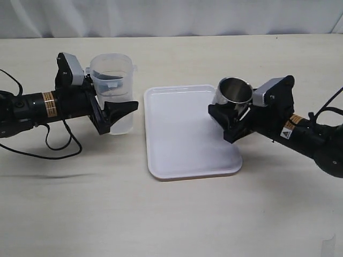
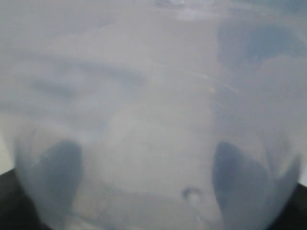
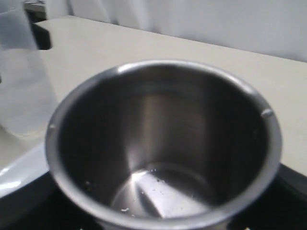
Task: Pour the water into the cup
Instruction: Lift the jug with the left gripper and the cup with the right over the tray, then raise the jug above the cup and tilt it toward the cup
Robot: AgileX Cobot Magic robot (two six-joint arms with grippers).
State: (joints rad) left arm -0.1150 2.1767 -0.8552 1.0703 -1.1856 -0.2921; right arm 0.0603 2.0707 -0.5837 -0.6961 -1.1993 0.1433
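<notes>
Now: L gripper (image 1: 124,93) clamps plastic container (image 1: 110,67); R gripper (image 1: 230,110) clamps cup (image 1: 235,90) by tray (image 1: 187,134).

A white rectangular tray (image 1: 182,139) with rounded corners lies flat in the middle of the pale cream table (image 1: 171,219). A tall translucent plastic container (image 1: 113,64) is upright just beside the tray's left edge, not touching it, with a dark patch showing through its wall. White cloth (image 1: 171,16) hangs behind the table
</notes>
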